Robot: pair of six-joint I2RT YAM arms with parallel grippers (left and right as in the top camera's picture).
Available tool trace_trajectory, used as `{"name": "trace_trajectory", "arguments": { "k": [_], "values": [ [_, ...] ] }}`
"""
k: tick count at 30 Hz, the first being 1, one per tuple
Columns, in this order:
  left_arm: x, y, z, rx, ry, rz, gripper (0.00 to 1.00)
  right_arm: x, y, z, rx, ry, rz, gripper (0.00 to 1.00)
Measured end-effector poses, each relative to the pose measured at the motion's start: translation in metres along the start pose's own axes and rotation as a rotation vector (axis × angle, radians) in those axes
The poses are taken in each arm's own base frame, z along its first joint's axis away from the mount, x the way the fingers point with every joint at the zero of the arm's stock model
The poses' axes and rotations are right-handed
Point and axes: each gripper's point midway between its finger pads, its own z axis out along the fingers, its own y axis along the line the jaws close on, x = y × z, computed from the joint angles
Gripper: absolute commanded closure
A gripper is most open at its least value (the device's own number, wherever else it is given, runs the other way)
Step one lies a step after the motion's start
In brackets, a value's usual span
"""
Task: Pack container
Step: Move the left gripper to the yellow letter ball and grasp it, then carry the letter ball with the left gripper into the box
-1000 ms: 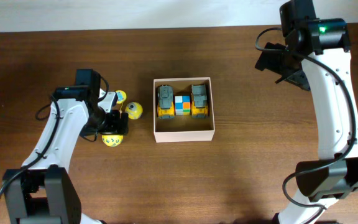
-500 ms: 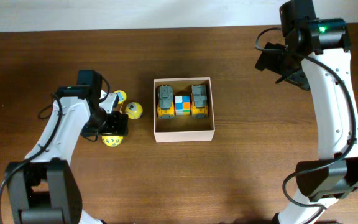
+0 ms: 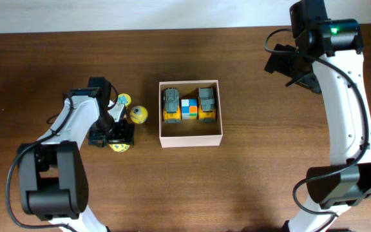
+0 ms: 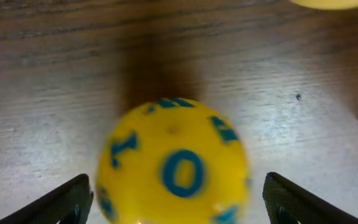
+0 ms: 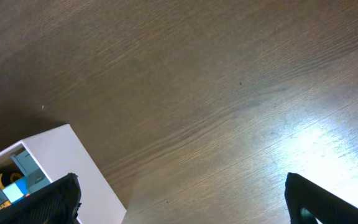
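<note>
Wooden table (image 3: 250,187) carries the container (image 3: 190,142), which lies just beside the left gripper (image 3: 116,142) toward table centre and well apart from the right gripper (image 5: 180,193). It is a shallow square box, white outside and tan inside. Its far half holds two yellow-and-grey toy trucks (image 3: 171,105) with a multicoloured cube (image 3: 189,108) between them; the near half is bare. Judged step: collecting another toy. The left gripper's fingers stand spread either side of a yellow ball with blue markings (image 4: 176,168), not pinching it. The next move calls for closing, lifting and clearing the container wall. The right gripper is spread and holds nothing.
</note>
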Motion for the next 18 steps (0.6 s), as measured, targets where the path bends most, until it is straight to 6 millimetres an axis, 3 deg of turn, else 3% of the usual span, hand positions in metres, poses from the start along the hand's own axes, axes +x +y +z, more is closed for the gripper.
{"name": "trace_trajectory", "arguments": {
  "k": [3, 12, 18],
  "values": [
    [-0.0014, 0.0016, 0.0030, -0.007, 0.002, 0.004, 0.23, 0.0000, 0.0000, 0.0000, 0.000, 0.000, 0.000, 0.01],
    [-0.0039, 0.0024, 0.0032, -0.011, -0.008, 0.007, 0.53, 0.0000, 0.0000, 0.0000, 0.000, 0.000, 0.000, 0.01],
    [-0.0050, 0.0026, 0.0032, -0.012, -0.012, 0.009, 0.57, 0.0000, 0.0000, 0.0002, 0.000, 0.000, -0.001, 0.01]
  ]
}}
